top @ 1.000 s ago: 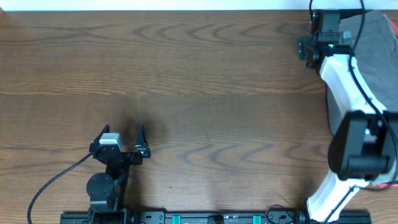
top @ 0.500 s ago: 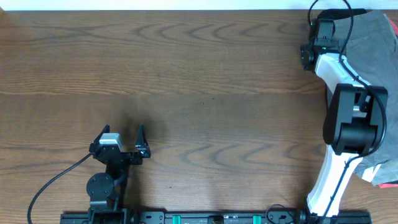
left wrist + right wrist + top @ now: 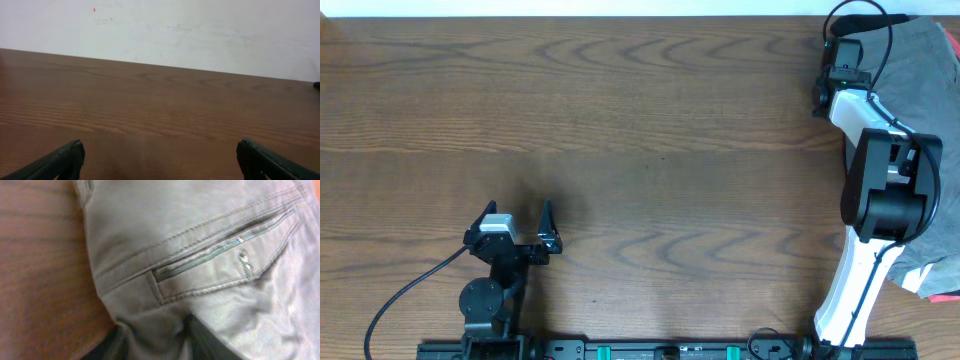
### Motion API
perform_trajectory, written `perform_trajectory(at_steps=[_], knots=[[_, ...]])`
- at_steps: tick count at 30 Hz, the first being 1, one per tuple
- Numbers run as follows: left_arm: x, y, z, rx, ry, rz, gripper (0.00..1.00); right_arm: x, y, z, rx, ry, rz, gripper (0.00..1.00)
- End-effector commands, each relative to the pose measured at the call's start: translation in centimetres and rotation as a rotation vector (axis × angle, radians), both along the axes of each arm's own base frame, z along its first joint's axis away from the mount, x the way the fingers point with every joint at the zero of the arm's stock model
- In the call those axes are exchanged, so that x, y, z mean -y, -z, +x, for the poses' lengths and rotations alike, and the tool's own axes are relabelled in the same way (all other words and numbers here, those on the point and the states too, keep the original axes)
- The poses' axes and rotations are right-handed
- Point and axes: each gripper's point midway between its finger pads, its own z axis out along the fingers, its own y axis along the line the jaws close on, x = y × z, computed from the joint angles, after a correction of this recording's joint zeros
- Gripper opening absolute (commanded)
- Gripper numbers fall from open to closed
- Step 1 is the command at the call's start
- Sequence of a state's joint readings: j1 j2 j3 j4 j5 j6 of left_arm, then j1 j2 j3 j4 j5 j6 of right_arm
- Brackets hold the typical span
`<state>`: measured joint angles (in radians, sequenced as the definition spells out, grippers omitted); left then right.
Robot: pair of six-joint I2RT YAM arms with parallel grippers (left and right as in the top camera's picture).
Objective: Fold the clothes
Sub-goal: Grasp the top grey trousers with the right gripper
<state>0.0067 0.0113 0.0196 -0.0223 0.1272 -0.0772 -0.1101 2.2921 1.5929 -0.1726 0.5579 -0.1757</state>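
Note:
The clothes [image 3: 920, 70] are a mid-grey pile at the table's far right corner, partly under my right arm. In the right wrist view, grey shorts [image 3: 190, 225] with a stitched welt pocket [image 3: 220, 255] fill the frame. My right gripper [image 3: 155, 345] is at the pile's left edge, with a fold of grey fabric bunched between its two dark fingers. From overhead the right gripper [image 3: 842, 45] is mostly hidden under its own wrist. My left gripper [image 3: 516, 212] stands open over bare wood at the near left, and the left wrist view shows nothing between the left gripper [image 3: 160, 160] fingers.
The wooden table [image 3: 640, 130] ends at a white wall [image 3: 200, 30] along the far side. A bit of grey cloth [image 3: 920, 275] and something red [image 3: 945, 297] lie at the right edge beside the right arm's base.
The right arm folded at the elbow, its gripper shifted slightly right onto the pile's edge, and its jaws closed on the fabric. The left arm has not moved.

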Motion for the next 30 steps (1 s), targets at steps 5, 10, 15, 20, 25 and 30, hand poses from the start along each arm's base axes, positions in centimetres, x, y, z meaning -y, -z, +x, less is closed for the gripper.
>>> perform_trajectory(at_steps=[5, 10, 15, 20, 25, 30], knots=[[0.0, 1.6, -0.1, -0.051, 0.006, 0.004, 0.98, 1.2, -0.2, -0.3, 0.017, 0.072, -0.026, 0.07], [0.0, 1.6, -0.1, -0.051, 0.006, 0.004, 0.98, 1.3, -0.7, -0.7, 0.042, 0.117, 0.0, 0.01], [0.0, 1.6, -0.1, -0.051, 0.006, 0.004, 0.98, 1.3, -3.9, -0.8, 0.141, 0.186, 0.05, 0.01], [0.0, 1.6, -0.1, -0.051, 0.006, 0.004, 0.98, 1.0, -8.7, -0.7, 0.247, 0.194, 0.083, 0.01], [0.0, 1.6, -0.1, -0.051, 0.006, 0.004, 0.98, -1.4, -12.0, -0.4, 0.286, 0.106, 0.169, 0.01], [0.0, 1.6, -0.1, -0.051, 0.006, 0.004, 0.98, -4.3, -12.2, -0.4, 0.261, 0.04, 0.211, 0.01]])
